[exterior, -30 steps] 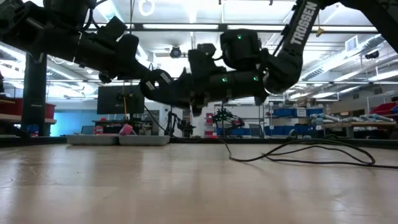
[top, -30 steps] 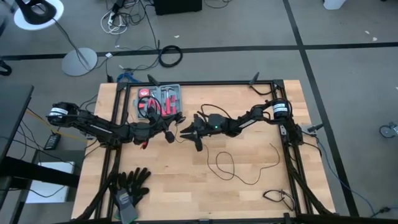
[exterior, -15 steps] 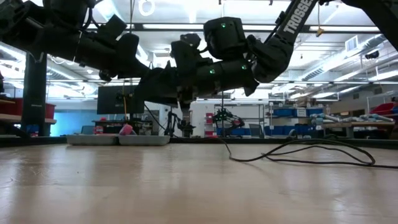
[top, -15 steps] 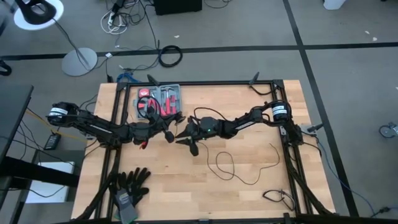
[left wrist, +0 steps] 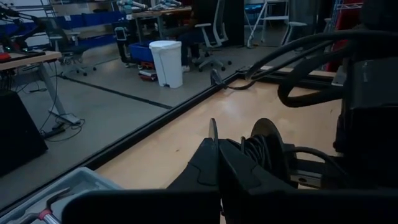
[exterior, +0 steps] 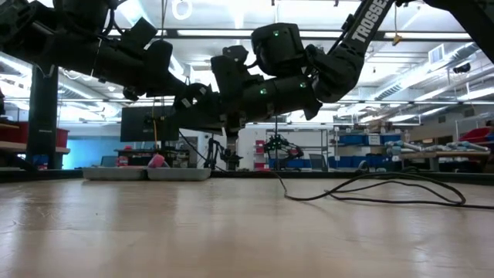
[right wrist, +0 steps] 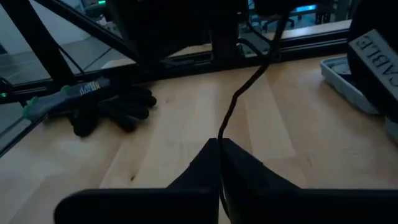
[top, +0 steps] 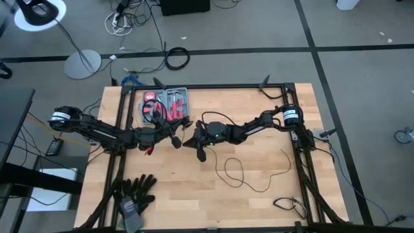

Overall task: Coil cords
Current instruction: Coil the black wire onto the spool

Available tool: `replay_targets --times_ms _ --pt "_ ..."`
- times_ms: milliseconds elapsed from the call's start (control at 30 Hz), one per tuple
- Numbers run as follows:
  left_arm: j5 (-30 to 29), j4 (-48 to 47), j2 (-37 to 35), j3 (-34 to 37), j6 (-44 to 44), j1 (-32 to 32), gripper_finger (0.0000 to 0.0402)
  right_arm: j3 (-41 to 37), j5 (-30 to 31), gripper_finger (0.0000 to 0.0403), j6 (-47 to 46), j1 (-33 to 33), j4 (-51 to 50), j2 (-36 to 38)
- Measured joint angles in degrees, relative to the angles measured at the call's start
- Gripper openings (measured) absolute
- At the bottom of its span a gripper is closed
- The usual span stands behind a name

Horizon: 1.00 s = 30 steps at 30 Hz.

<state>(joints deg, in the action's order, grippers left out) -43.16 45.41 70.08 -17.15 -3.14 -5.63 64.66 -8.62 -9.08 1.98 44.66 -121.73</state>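
Note:
The cords are one thin black wire. Its loose loop (top: 233, 171) lies on the wooden table, and its tail (exterior: 370, 193) trails toward the right edge. Above the table's middle my two grippers meet tip to tip. My left gripper (top: 176, 140) is shut, with a small round black puck (left wrist: 267, 143), wound with wire, right beside its fingers. My right gripper (top: 187, 141) is shut on the wire (right wrist: 239, 93), which runs on from its fingertips toward the left gripper. My left gripper is shut level on a thin dark round edge (left wrist: 213, 129) that sticks up between its fingertips. The puck with its wound wire sits right beside the fingers, clear of the table. My right gripper pinches one strand of the wire (right wrist: 220, 138) between its two fingertips, coming almost level from the table's right side. From the tips the strand rises to the dark parts at the left gripper, nearly straight with a slight kink, clear of the table.
A grey tray of red-handled tools (top: 167, 103) stands at the far left, close behind the grippers. Black gloves (top: 136, 191) lie at the near left corner. Another small wire bundle (top: 291, 206) lies at the near right. A black frame (top: 304, 162) borders the table.
My right gripper, open a second ago, has moved a little toward the table's left, up to the left gripper, and has shut on the wire. The loop on the table lies as before.

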Motion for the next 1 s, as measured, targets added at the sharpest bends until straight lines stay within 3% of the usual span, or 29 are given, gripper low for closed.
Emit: replay_targets --times_ms 233,333,567,800,1000 --pt "0.02 -0.32 -0.02 0.00 -0.04 0.00 0.0000 -0.04 0.02 0.0002 0.46 0.70 -1.48 3.21" --pt "0.04 -0.32 0.00 0.00 -0.06 0.00 0.0000 -0.02 1.10 0.0001 2.63 1.46 -7.03 6.74" --pt "0.17 -0.67 0.00 0.00 -0.09 0.00 0.0000 0.02 10.50 0.0001 8.56 2.44 -25.95 17.77" --pt "2.60 2.34 0.00 0.02 -0.55 -0.04 0.0000 0.00 22.98 0.0000 8.24 4.00 -45.57 24.53" --pt "3.34 9.13 0.00 0.02 -0.56 -0.04 0.0000 -1.68 21.98 0.0000 4.35 3.91 -43.92 23.48"
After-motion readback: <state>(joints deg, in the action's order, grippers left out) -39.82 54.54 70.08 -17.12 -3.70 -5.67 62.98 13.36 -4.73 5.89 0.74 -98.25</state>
